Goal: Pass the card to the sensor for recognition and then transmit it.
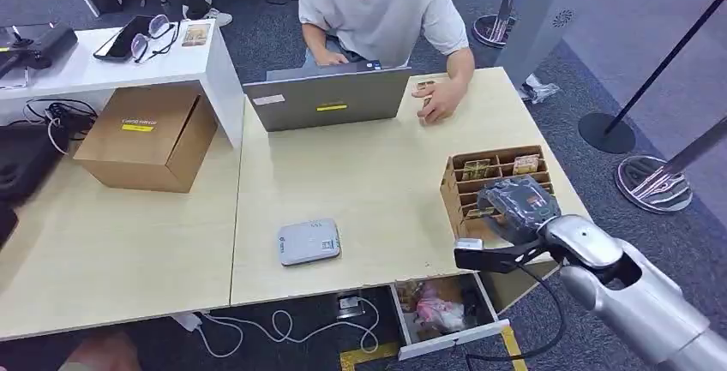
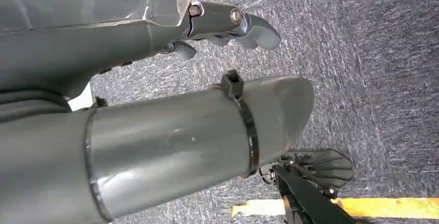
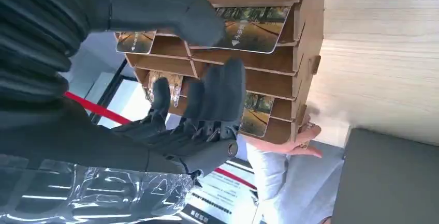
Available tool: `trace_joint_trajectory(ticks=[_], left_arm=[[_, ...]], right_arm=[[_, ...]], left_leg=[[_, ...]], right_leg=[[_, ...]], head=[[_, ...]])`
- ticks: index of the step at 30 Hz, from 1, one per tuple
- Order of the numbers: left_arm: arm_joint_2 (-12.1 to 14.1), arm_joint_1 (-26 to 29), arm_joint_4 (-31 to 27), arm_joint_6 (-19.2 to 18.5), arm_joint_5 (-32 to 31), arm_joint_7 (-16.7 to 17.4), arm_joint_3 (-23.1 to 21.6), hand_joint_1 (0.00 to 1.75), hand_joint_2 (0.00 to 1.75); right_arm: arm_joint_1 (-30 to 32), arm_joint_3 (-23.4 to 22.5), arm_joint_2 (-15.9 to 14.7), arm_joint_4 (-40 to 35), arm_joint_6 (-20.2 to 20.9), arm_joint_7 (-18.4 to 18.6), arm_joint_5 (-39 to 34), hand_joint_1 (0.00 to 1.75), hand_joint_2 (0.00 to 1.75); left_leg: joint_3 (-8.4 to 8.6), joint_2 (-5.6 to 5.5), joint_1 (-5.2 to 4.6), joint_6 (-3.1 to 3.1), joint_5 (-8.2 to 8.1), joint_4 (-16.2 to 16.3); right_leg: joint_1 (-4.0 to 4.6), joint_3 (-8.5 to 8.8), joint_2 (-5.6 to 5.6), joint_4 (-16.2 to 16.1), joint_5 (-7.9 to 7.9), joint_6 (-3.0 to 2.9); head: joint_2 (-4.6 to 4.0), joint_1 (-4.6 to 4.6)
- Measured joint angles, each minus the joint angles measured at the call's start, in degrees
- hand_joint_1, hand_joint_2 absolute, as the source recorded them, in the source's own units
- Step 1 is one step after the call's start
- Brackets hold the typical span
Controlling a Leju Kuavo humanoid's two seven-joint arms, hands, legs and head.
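A cardboard card rack (image 1: 449, 189) stands at the table's right edge with picture cards (image 1: 477, 168) upright in its slots. My right hand (image 1: 519, 204) reaches into its near side. In the right wrist view the thumb (image 3: 171, 12) lies over a landscape card (image 3: 253, 27) seated in a slot of the rack (image 3: 305, 53), while the dark fingers (image 3: 217, 94) are spread apart in front of lower slots; nothing is lifted. The grey-white sensor box (image 1: 309, 242) lies flat near the table's front edge, left of the rack. My left hand (image 2: 228, 22) hangs over carpet, holding nothing.
A person sits behind a grey laptop (image 1: 330, 99) at the far side, one hand (image 1: 439, 101) resting on the table. A cardboard box (image 1: 147, 135) sits on the left table. An open drawer (image 1: 441, 311) juts out below the front edge, with cables beside it.
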Motion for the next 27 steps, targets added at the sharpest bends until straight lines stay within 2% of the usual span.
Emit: trace_joint_trajectory(ticks=[1,2,6,8,9,11,27], left_arm=[[0.0,0.0,0.0,0.0,0.0,0.0,0.0,0.00,0.00],[0.0,0.0,0.0,0.0,0.0,0.0,0.0,0.00,0.00],[0.0,0.0,0.0,0.0,0.0,0.0,0.0,0.00,0.00],[-0.1,0.0,0.0,0.0,0.0,0.0,0.0,0.00,0.00],[-0.1,0.0,0.0,0.0,0.0,0.0,0.0,0.00,0.00],[-0.1,0.0,0.0,0.0,0.0,0.0,0.0,0.00,0.00],[-0.4,-0.2,0.0,0.0,0.0,0.1,0.0,0.00,0.00]], right_arm=[[0.0,0.0,0.0,0.0,0.0,0.0,0.0,0.79,1.75],[0.0,0.0,0.0,0.0,0.0,0.0,0.0,0.51,1.75],[0.0,0.1,0.0,0.0,0.0,0.0,0.0,0.45,1.75],[0.0,0.2,0.0,0.0,0.0,0.0,0.0,0.35,1.75],[0.0,0.2,0.0,0.0,0.0,0.0,0.0,0.35,1.75],[0.0,0.3,0.0,0.0,0.0,0.1,0.0,0.47,1.75],[0.0,1.1,0.1,0.4,0.3,0.3,0.2,0.47,1.75]], left_leg=[[0.00,0.00,0.00,0.00,0.00,0.0],[0.00,0.00,0.00,0.00,0.00,0.0],[0.00,0.00,0.00,0.00,0.00,0.0],[0.00,0.00,0.00,0.00,0.00,0.0],[0.00,0.00,0.00,0.00,0.00,0.0],[0.00,0.00,0.00,0.00,0.00,0.0],[0.00,0.00,0.00,0.00,0.00,0.0]], right_leg=[[0.00,0.00,0.00,0.0,0.00,0.00],[0.00,0.00,0.00,0.0,0.00,0.00],[0.00,0.00,0.00,0.0,0.00,0.00],[0.00,0.00,0.00,0.0,0.00,0.00],[0.00,0.00,0.00,0.0,0.00,0.00],[0.00,0.00,0.00,0.0,0.00,0.00],[0.00,0.00,0.00,0.0,0.00,0.00]], head=[[0.00,0.00],[0.00,0.00],[0.00,0.00],[0.00,0.00],[0.00,0.00],[0.00,0.00],[0.00,0.00]])
